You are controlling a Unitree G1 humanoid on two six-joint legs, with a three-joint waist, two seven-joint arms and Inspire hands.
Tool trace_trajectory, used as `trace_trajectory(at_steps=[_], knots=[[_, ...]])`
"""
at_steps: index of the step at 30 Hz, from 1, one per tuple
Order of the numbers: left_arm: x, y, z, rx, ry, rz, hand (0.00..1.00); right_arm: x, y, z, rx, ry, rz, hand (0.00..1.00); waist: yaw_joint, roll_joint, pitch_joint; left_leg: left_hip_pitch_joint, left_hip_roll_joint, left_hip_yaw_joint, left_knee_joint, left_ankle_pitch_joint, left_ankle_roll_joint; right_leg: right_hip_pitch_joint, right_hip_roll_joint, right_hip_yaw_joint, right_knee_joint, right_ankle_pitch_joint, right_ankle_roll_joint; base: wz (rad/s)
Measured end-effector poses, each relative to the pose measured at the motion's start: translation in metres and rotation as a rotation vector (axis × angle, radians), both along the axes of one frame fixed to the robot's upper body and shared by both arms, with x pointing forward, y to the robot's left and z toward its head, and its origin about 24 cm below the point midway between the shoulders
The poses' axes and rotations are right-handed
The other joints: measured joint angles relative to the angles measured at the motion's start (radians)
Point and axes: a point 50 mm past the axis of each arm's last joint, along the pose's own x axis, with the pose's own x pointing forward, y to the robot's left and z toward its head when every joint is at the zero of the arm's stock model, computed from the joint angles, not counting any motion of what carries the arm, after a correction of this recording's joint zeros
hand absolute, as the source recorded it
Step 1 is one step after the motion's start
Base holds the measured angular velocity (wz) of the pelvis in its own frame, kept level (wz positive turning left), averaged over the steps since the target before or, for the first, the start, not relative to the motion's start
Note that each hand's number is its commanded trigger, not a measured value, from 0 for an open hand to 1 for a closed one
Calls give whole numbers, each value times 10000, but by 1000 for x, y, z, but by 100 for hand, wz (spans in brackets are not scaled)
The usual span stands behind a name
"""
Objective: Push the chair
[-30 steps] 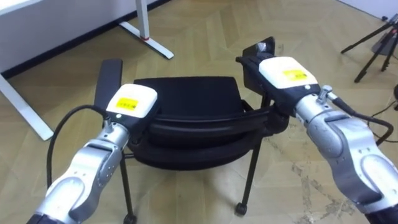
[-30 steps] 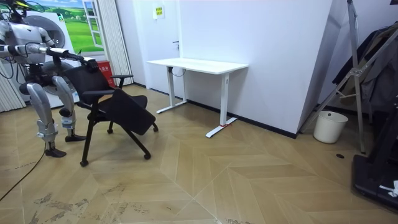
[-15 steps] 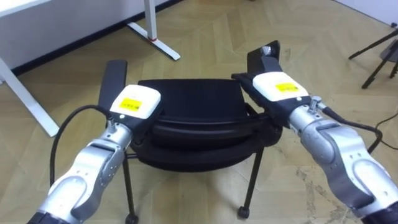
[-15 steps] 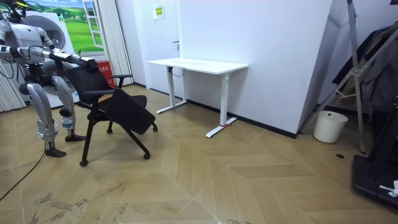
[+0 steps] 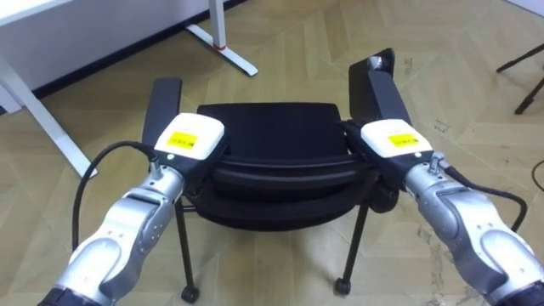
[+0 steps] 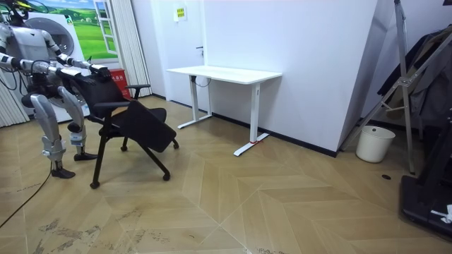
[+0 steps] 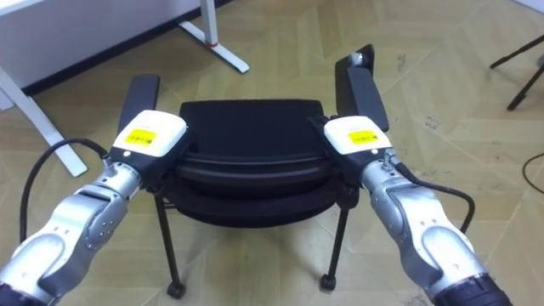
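Left eye view, read from the hands outward. The left robot hand [image 5: 194,138] lies on the left end of the backrest's top edge of the black chair [image 5: 268,129]. The right robot hand [image 5: 393,140] lies on the right end of that edge. Each hand shows only its white back plate with a yellow sticker. The fingers are hidden beneath the plate and against the backrest, so whether they are curled round the edge or laid flat cannot be told. The left armrest [image 5: 161,104] stands just ahead of the left hand, and the right armrest [image 5: 380,85] just ahead of the right hand. Below the seat, thin black legs end in small casters [image 5: 342,286] on the parquet floor [image 5: 297,38].

Room view: the robot stands at the room view's left, directly behind the chair, with both arms held forward to its backrest. A white desk [image 6: 226,73] stands beyond the chair against the wall, well apart from it. A white bin [image 6: 372,143] sits far to the room view's right. A dark slanted rod at the eye view's right edge is possibly a tripod leg [image 5: 529,61].
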Motion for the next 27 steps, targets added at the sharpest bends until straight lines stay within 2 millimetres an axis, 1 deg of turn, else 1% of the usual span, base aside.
trace_trajectory(at_steps=[2, 4, 8, 12, 13, 14, 25, 27], knots=[[0, 0, -2, 7, 85, -18, 100, -2, 0, -5, -38, -42, -21, 0, 2, 11, 2, 67, -6, -35, -11, -21, -3, 123, 2, -40, -47, 0, 0, 5], [0, -1, -5, -20, 190, -38, 100, -5, -1, -11, -153, -179, -77, 0, -2, 83, 4, 138, -5, -95, -29, -81, -17, 279, 33, -68, -147, 0, 0, 4], [-1, -2, -7, -54, 255, -117, 100, -10, -3, -16, -220, -500, -129, 0, -12, 129, 0, 174, -20, -157, -36, -94, -18, 403, 40, -154, -219, 1, 0, 6], [-1, -2, -8, -76, 295, -150, 100, -12, -4, -19, -216, -704, -153, 0, 3, 149, -20, 223, -27, -175, -100, -96, -24, 436, 43, -172, -239, -1, 3, 1], [-1, -2, -8, -85, 296, -149, 100, -13, -4, -19, -252, -760, -136, 66, 1, 152, -20, 221, -28, -184, -92, -96, -24, 440, 43, -181, -240, -1, 3, 0], [-1, -2, -8, -88, 297, -148, 100, -13, -4, -20, -246, -782, -137, 100, 0, 151, -21, 226, -28, -187, -86, -96, -24, 441, 44, -183, -243, -1, 3, 0], [0, -4, -9, -144, 313, -124, 100, -12, -5, -19, -183, -811, -184, 100, -13, 210, -14, 190, -21, -223, 18, -99, -26, 463, 51, -227, -293, 5, -7, 0], [0, -5, -9, -195, 309, -164, 100, -8, -5, -18, -199, -924, -240, 100, 19, 239, -13, 165, -19, -235, 68, -100, -23, 462, 46, -265, -289, 5, -7, 6]])
